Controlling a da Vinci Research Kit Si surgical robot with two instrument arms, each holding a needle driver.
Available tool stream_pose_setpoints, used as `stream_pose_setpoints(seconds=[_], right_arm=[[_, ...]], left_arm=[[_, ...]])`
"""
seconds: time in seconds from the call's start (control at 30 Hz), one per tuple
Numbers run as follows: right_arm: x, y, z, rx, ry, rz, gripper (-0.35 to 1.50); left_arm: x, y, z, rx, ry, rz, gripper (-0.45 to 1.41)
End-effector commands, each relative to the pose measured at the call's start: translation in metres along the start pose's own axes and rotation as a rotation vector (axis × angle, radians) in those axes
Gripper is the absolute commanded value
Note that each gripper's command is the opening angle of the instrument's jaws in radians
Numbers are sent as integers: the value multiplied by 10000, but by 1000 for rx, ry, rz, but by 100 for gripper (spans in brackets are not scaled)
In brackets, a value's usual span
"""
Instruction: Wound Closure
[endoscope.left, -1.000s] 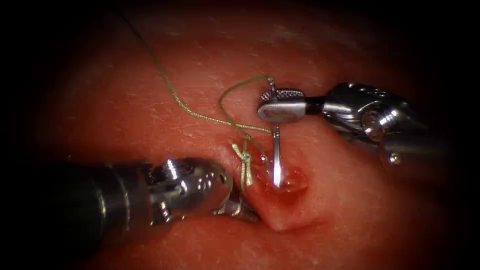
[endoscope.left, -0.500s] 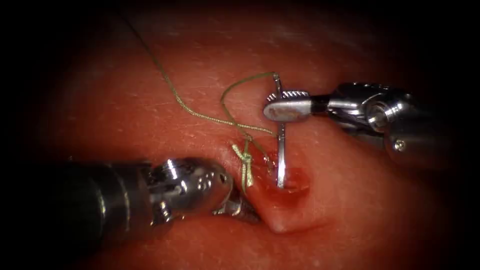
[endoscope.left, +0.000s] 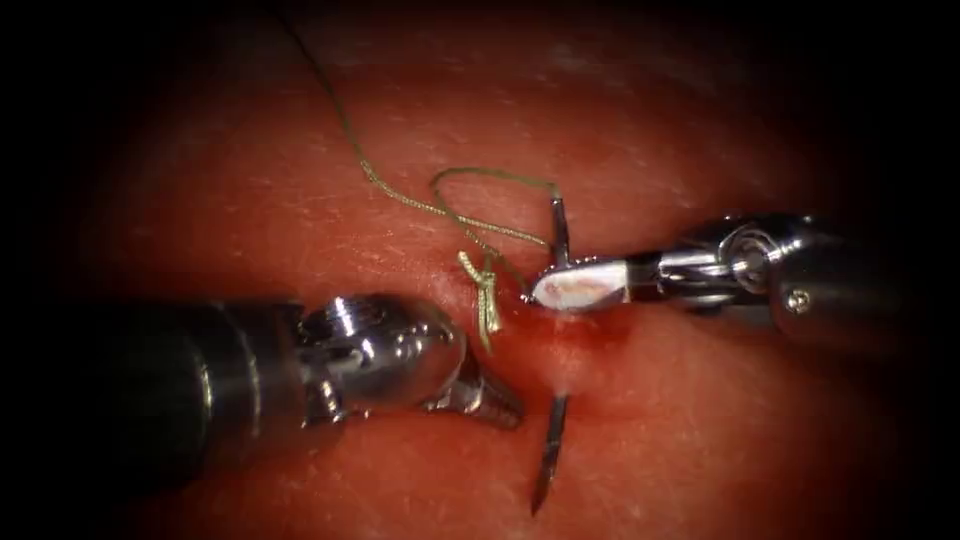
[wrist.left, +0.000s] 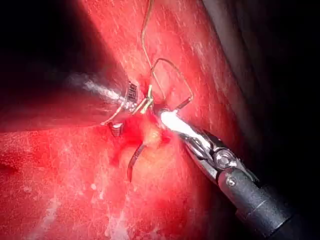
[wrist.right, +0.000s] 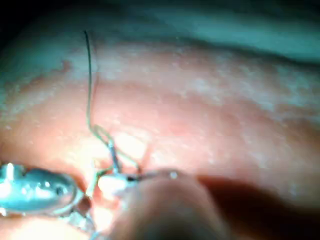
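Driven through the tissue (endoscope.left: 700, 420), curved steel needle (endoscope.left: 548, 462) tip emerges below right claw (endoscope.left: 560, 290).

No readable text, labels, brands, numbers or signs on anything in view.
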Motion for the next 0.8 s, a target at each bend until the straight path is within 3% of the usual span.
stream_pose_setpoints(seconds=[0.03, 0.07, 0.1, 0.13, 0.17, 0.2, 0.23, 0.27, 0.37, 0.4, 0.43, 0.47, 0.57, 0.8], right_arm=[[8, 8, 5, -4, 23, 41, -35], [10, 11, 3, 15, 44, 39, -35], [10, 13, 3, 30, 65, 39, 4], [10, 14, 2, 32, 75, 39, 27], [12, 15, 3, 30, 105, 18, 74], [14, 15, 4, 12, 144, -38, 106], [23, 19, 7, -80, 263, -345, 120], [23, 19, 7, -80, 263, -345, 120], [30, 26, 4, -165, 322, -610, 123], [35, 29, -1, -196, 342, -671, 125], [35, 29, -1, -196, 342, -671, 125], [42, 31, -7, -227, 363, -718, 127], [48, 32, -17, -264, 387, -763, 127], [47, 30, -22, -239, 335, -824, 122]], left_arm=[[0, -2, 8, -2, 0, 0, -16], [-1, -2, 8, -2, 0, 0, -16], [-1, -2, 8, -2, 0, 0, -15], [0, -2, 7, -2, 0, 0, -15], [1, -1, 6, -3, 1, -1, -15], [3, 0, 5, -4, 1, -3, -13], [9, 5, 2, 4, 10, 26, 0], [9, 5, 2, 4, 10, 26, 0], [13, 10, -1, 12, 28, 101, 9], [15, 13, -4, 19, 56, 183, 21], [15, 13, -4, 19, 56, 183, 21], [18, 15, -7, 30, 99, 271, 36], [19, 18, -15, 42, 160, 362, 51], [26, 19, -21, 72, 206, 441, 62]])
